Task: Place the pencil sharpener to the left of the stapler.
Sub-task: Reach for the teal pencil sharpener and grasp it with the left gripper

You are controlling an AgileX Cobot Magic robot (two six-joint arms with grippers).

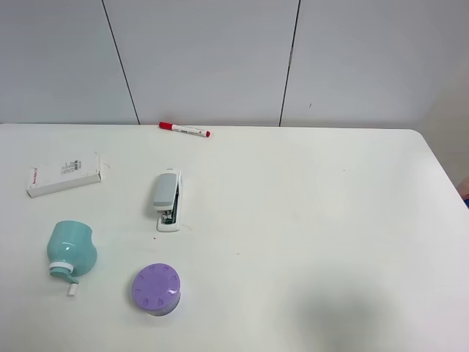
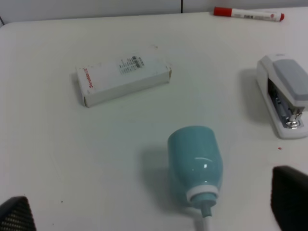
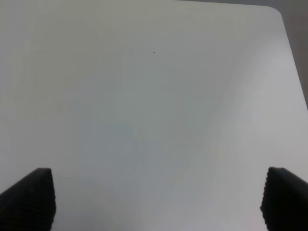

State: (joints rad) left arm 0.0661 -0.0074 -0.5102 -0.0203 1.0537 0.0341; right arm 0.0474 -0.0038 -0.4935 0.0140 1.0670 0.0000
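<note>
Progress unclear: pencil sharpener (image 1: pixel 71 253) lies ungripped on the table (image 1: pixel 330 220), already left of the stapler (image 1: pixel 167 199) but nearer the camera. Your left claw (image 2: pixel 153 209) and right claw (image 3: pixel 157 197) are spread, empty.

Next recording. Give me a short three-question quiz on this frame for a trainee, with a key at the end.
1. True or false: the pencil sharpener lies on its side, apart from the stapler.
2. Which object lies farthest back in the high view? A. red marker B. purple cylinder C. white box
3. Fill the blank: the left end effector and the right end effector both have their jaws ____ and hold nothing.

Key: 1 true; 2 A; 3 open.
</note>
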